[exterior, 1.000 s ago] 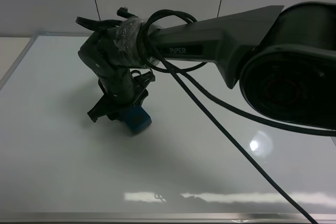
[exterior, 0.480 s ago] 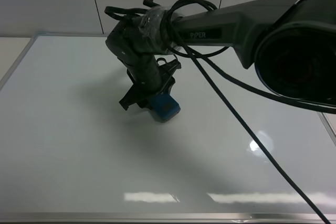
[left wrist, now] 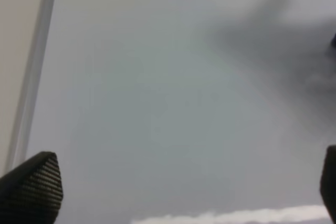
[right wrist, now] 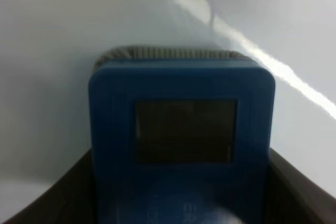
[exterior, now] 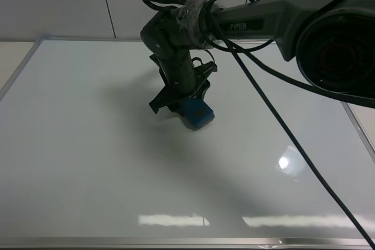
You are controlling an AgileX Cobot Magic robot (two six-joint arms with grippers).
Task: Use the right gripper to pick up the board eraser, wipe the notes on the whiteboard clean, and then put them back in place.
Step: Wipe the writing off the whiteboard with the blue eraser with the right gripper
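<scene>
Since 1 second ago, my right claw [exterior: 186, 106], clenched on the board eraser [exterior: 198, 116], has swept rightward to the middle of the whiteboard [exterior: 70, 144]; tilting could lift its felt, leaving streaks.

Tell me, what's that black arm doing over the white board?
The right gripper is clamped on a blue eraser, with its felt side toward the whiteboard, near the middle. Whether it touches the board is unclear. No writing shows on the board now. The left gripper hangs open near the board's edge, holding nothing.
</scene>
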